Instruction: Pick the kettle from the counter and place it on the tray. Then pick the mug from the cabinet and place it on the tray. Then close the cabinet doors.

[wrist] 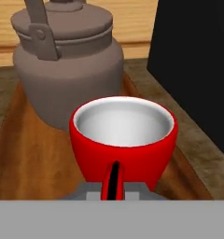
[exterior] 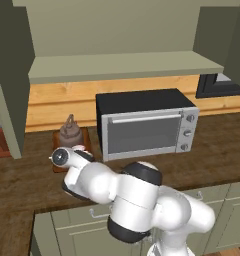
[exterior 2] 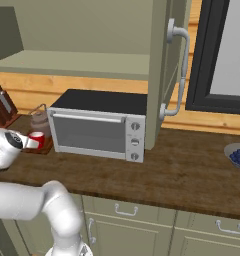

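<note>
Kettle: we see the kettle [wrist: 67, 70] in the upper left of the hand view, upright on the tray [wrist: 20, 154], its arched handle rising out of the top edge. In the left base view it sits left of centre, just left of the toaster oven [exterior: 147, 127].
Mug: the mug [wrist: 123, 140] stands upright at the centre of the hand view, white inside facing up, just in front of the kettle; we cannot tell whether the two touch. Its handle points toward the bottom edge. In the right base view a red patch of it shows at the left edge, beside the white wrist.
Tray: the reddish-brown board lies on the counter [exterior: 207, 160], left of the toaster oven, with kettle and mug both over it.
Gripper: the gripper [wrist: 113, 191] is at the bottom centre of the hand view, its jaws drawn nearly together at the mug's handle; we cannot tell whether they grip it.
Cabinet: the cabinet [exterior: 117, 30] fills the top of the left base view, its pale shelf bare.
Cabinet doors: the cabinet doors [exterior 2: 159, 75] stand open; one shows edge-on at upper centre of the right base view, its silver bar handle to its right.
Bowl: a bowl of blueberries [exterior 2: 239, 156] sits at the right edge of the right base view.
</note>
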Robot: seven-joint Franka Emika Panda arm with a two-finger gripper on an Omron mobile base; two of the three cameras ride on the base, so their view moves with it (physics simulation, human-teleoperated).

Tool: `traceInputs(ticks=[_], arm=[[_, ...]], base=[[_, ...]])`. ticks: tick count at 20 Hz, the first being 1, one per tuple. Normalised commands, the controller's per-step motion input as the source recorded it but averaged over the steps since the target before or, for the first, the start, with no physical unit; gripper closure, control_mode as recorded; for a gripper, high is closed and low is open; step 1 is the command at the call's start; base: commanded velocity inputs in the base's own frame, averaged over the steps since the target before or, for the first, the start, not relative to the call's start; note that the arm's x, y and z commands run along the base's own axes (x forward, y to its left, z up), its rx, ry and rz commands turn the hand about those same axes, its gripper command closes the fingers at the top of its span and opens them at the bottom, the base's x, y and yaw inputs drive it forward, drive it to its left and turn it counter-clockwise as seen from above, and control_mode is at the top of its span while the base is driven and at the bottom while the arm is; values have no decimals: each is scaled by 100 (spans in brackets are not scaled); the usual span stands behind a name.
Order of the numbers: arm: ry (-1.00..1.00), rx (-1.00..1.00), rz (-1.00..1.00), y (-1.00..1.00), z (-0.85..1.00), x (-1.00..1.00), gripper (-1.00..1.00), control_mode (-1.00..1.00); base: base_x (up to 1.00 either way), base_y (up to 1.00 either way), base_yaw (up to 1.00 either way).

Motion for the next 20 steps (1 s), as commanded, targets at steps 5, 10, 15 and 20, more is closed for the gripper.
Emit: traceInputs(ticks=[5,10,15,20], arm=[[0,0,-3,13,-21,30,100,-100],[0,1,0,9,-25,4,100,-100],[0,0,0,0,-35,0,100,-100],[0,0,0,0,-41,0,100,-100]], base=[[0,0,0],[0,0,0],[0,0,0],[0,0,0]])
